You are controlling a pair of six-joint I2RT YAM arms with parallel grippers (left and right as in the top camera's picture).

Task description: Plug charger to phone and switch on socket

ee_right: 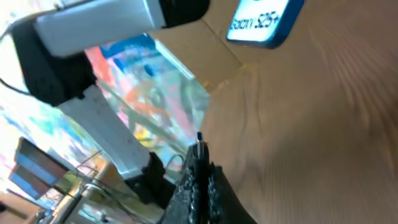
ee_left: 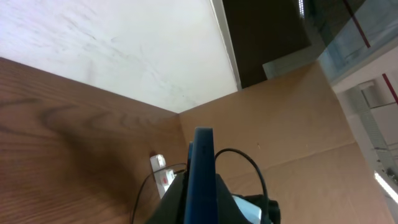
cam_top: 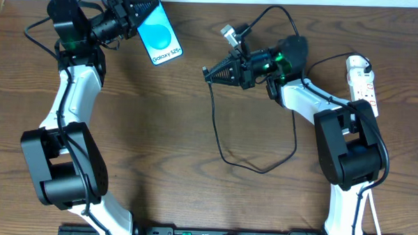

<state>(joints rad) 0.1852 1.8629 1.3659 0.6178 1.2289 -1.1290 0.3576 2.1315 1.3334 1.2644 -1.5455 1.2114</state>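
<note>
Overhead, nearest the arm bases: noted slack of the charger point(cam_top: 225, 156) lying in a loose loop on the wooden table point(cam_top: 159, 144), then running up to the right gripper point(cam_top: 209, 72). Found that gripper mid-table, pointing left, with the cable hanging from its tip.

Checked the right wrist view for what overhead cannot resolve. Read the jaws as pressed flat together on the cable end, with the small plug tip point(ee_right: 199, 142) poking out just beyond the fingertips. Saw the phone there only as a lit corner up and to the right, well apart from the tip.

Further right in overhead: logged the socket point(cam_top: 361, 79), white, lying flat near the table's right edge beside the right arm. Could not read its switch position, nor tell whether the charger's black plug sits in it.

Farthest, at the table's far left: logged the phone point(cam_top: 158, 32) clamped in the left gripper point(cam_top: 134, 17). Read the screen as bright blue, facing the overhead camera, with "Galaxy S25+" legible.

Compared with the left wrist view: saw the same phone edge-on only, as a thin dark slab upright between the closed fingers, with no screen showing. Spotted the socket point(ee_left: 160, 169) and an arc of black cable beyond it, small and distant.
</note>
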